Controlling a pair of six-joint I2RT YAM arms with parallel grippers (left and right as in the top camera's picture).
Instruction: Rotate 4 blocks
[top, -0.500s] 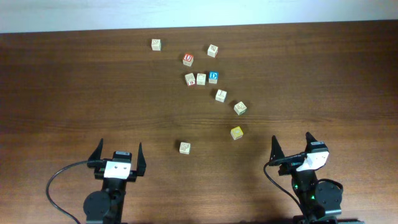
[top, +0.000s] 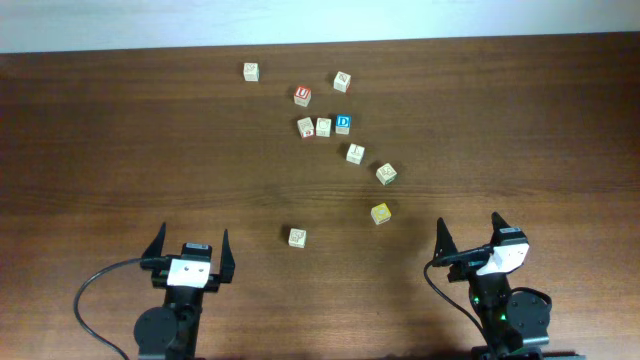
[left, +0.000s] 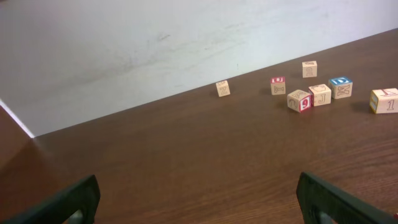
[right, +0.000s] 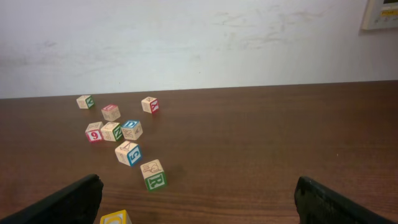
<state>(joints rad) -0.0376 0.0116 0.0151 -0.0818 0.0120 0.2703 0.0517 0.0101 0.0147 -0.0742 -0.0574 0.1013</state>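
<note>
Nothing moved, nearest block (top: 297, 237) shows overhead and at the edge of a wrist view

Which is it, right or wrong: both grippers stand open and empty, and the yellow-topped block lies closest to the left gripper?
Wrong on one point: in the overhead view the yellow-topped block lies closest to the right gripper, not the left gripper. Both grippers do stand open and empty.
</note>
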